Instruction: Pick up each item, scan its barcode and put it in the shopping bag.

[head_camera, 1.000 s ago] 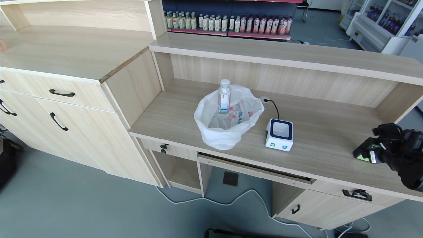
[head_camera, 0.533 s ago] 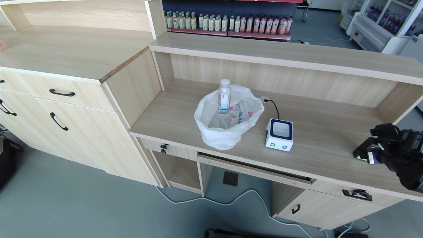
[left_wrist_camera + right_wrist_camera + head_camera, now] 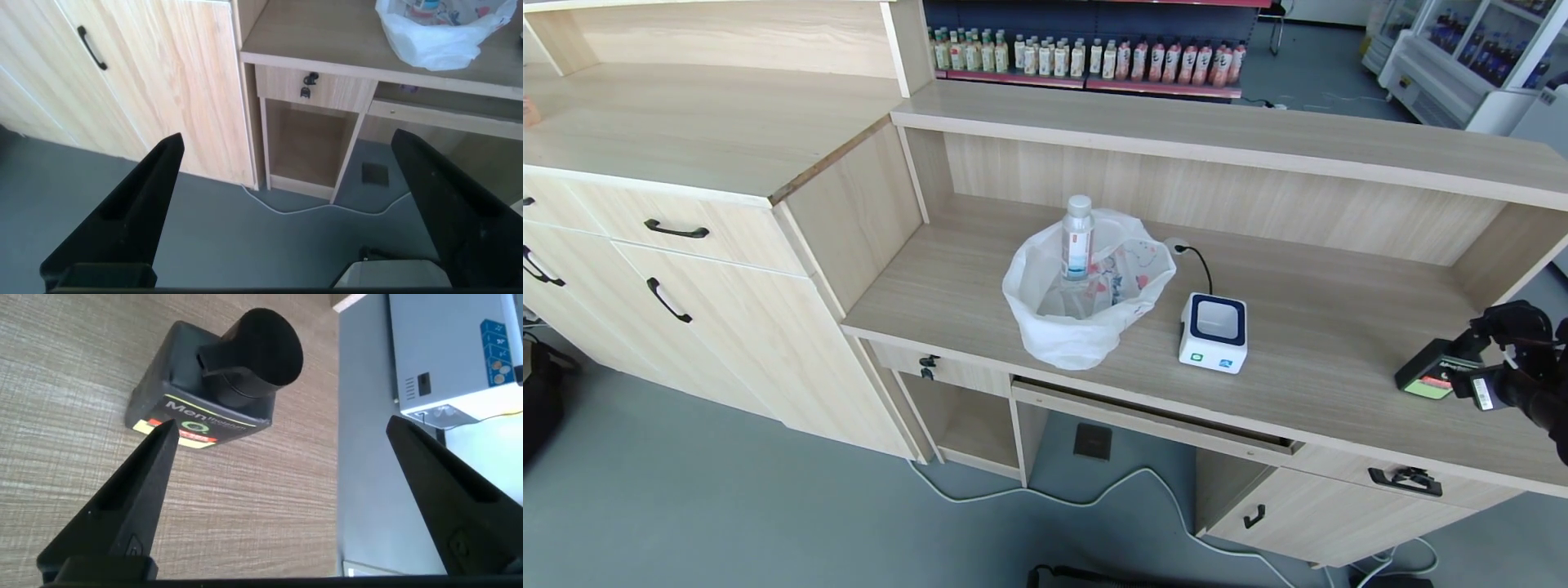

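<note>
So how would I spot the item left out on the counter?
Start at the long wooden counter with the white bag and the scanner. Follow it to its right end. There lies a black bottle with a green-and-red label, the only dark thing lying on it.

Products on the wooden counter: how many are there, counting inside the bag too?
2. A white-capped clear plastic bottle stands inside the white plastic shopping bag; a black container with a green label lies at the right end of the wooden counter. The bag may hide more.
</note>
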You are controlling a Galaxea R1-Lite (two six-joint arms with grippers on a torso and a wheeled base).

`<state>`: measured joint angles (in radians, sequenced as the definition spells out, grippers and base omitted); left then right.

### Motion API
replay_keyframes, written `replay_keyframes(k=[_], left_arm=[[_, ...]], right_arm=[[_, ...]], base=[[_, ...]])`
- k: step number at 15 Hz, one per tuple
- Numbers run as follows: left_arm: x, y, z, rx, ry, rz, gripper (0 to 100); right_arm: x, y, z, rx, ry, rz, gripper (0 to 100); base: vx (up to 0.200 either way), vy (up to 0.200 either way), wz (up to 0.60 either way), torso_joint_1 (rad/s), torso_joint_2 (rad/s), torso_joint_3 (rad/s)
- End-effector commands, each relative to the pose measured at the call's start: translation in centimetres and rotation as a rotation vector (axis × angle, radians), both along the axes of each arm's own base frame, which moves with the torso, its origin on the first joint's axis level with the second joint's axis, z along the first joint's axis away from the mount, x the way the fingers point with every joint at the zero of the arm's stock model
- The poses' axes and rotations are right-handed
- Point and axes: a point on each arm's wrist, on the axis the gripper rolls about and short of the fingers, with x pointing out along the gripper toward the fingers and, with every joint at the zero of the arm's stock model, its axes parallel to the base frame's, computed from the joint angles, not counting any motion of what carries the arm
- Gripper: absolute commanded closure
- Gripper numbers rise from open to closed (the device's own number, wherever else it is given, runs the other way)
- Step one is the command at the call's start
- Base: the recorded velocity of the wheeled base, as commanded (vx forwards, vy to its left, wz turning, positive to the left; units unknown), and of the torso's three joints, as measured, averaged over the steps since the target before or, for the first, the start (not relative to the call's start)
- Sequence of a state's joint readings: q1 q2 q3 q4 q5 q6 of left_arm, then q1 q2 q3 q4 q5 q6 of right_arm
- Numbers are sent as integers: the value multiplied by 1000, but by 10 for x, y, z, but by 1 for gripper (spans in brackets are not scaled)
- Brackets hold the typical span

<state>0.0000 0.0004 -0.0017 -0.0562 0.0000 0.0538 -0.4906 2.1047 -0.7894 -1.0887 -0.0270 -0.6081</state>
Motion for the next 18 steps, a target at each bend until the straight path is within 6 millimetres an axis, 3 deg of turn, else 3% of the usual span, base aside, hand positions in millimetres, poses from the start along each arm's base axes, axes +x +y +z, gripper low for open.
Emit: replay_keyframes(k=[1, 11, 18], left_arm=[[0, 0, 0, 0, -1, 0, 0], [0, 0, 0, 0, -1, 0, 0], [0, 0, 0, 0, -1, 0, 0]], right_arm=[[1, -4, -1, -6, -2, -15, 0], [26, -13, -12, -9, -12, -22, 0], [37, 13, -20, 129, -61, 14, 0]], base=[[0, 0, 0, 0, 0, 0], [0, 0, 0, 0, 0, 0], [0, 0, 0, 0, 0, 0]])
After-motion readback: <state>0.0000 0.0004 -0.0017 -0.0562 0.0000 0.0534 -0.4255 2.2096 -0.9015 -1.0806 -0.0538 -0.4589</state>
